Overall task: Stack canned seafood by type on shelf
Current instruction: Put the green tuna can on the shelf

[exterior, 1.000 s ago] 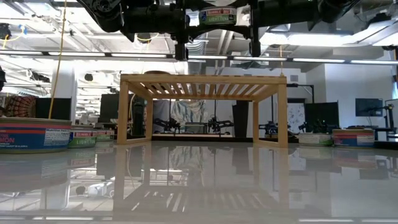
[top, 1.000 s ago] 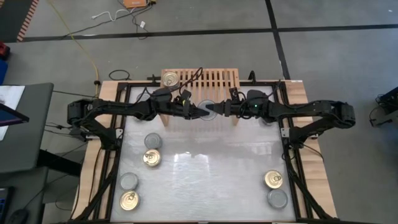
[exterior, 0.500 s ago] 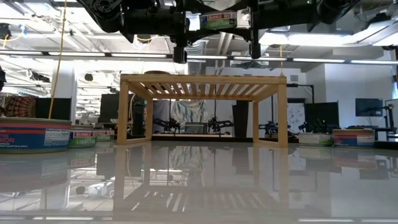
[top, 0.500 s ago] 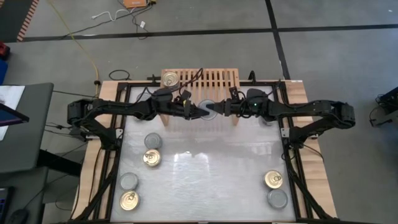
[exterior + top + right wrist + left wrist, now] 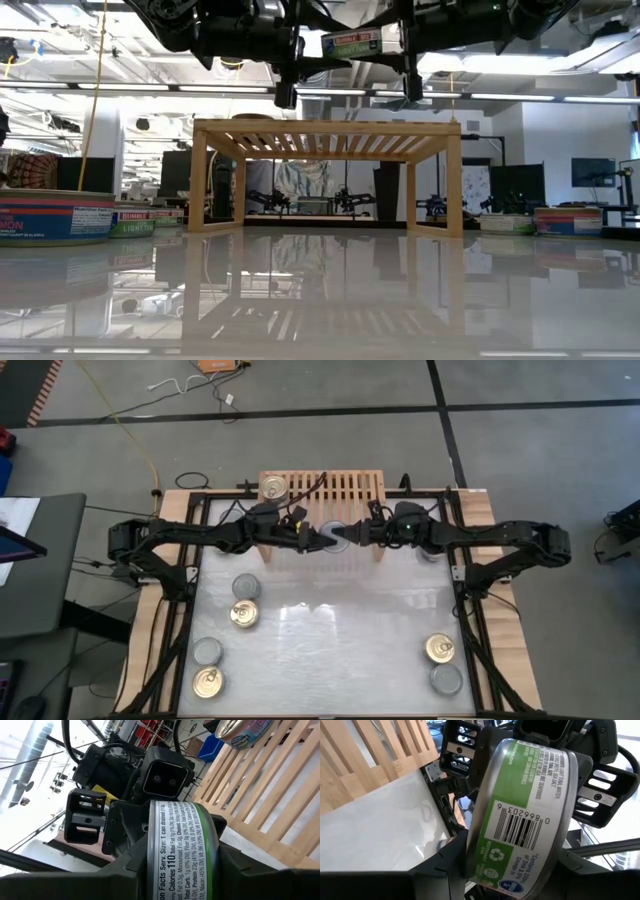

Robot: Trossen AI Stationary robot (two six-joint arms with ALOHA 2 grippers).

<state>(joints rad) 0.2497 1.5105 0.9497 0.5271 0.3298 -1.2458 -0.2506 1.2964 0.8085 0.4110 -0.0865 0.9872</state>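
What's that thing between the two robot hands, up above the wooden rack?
A green-labelled can, held between the left hand and the right hand over the shelf. The low view and both wrist views show it.

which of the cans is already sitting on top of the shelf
The gold-topped can at the left end of the shelf. All other cans rest on the table, except one green-labelled can held between both grippers.

Both dark arms stretch inward from the table's side edges and meet at the upper middle of the high view. The left gripper (image 5: 318, 537) and the right gripper (image 5: 352, 536) face each other nose to nose, wrists level, each with its fingers set on opposite sides of one silver-topped can (image 5: 335, 536) held aloft between them.
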